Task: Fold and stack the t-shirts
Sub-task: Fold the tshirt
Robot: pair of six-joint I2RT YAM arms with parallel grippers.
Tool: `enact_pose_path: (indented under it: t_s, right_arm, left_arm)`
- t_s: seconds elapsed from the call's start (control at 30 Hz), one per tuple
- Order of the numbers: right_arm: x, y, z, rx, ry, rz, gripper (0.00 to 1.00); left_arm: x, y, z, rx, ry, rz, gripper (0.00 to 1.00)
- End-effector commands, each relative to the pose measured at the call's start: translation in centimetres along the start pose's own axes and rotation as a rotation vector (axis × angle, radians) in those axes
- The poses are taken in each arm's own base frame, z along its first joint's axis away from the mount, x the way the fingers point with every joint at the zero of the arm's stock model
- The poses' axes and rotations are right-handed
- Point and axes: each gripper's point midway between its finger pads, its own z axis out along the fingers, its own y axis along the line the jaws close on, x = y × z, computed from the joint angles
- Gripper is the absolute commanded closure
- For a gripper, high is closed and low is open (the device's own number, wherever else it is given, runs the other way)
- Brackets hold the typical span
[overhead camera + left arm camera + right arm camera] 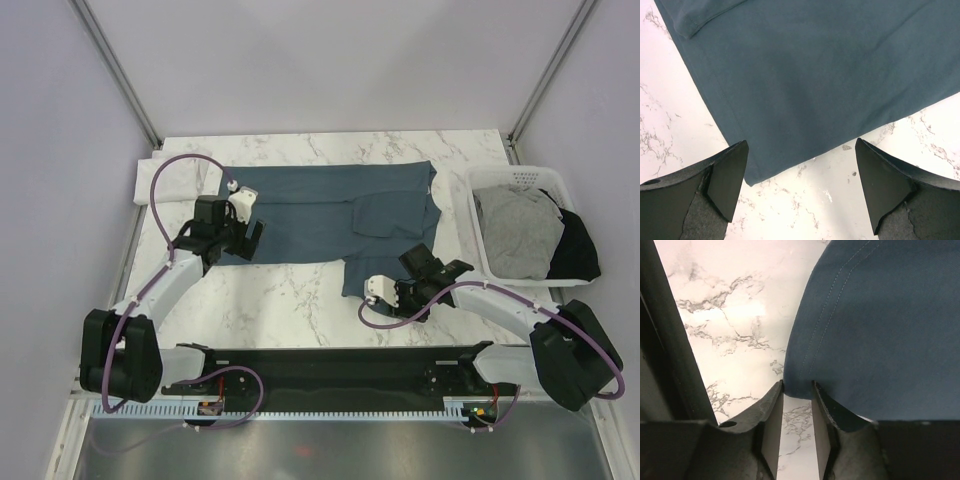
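Note:
A dark slate-blue t-shirt [330, 210] lies spread on the marble table, its right part folded over itself. My left gripper [245, 238] is open well above the table at the shirt's near-left corner [755, 175], which lies flat between its fingers [730, 175]. My right gripper [402, 290] is closing on the shirt's stitched near hem [805, 375], which lies between the fingertips. A light grey t-shirt [515, 232] and a black t-shirt [578, 250] lie crumpled in the basket. A white t-shirt [160, 182] lies at the table's far left.
The white slatted basket [520, 173] stands at the table's right edge. A purple cable loops over each arm. A black rail runs along the near edge between the arm bases. Walls close in the back and both sides.

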Motion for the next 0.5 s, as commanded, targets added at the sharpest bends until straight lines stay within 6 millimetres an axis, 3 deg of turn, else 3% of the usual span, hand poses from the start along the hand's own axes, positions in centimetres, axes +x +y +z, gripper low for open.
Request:
enact_pose_path:
  t_s: [0.0,0.17,0.23,0.47]
  right_arm:
    - [-1.1,-0.4,-0.1,0.001,-0.03,-0.022,0.67]
    - [-1.3,-0.2,-0.2,-0.017,-0.03,-0.019,0.86]
    - [-1.4,-0.3,-0.4,-0.013,-0.034,-0.02,1.0]
    - [-2.3,-2.0,-1.3,0.095,-0.067,-0.012,1.0]
  left_arm:
    - [-1.6,1.5,0.0,-0.058,-0.037,0.035,0.05]
    - [0.2,2.6,0.5,-0.088,0.017,0.014,0.05]
    - [0.7,3.1,0.5,-0.095,0.034,0.009,0.05]
    - [3.0,5.7,0.5,-0.096,0.071,-0.045,0.12]
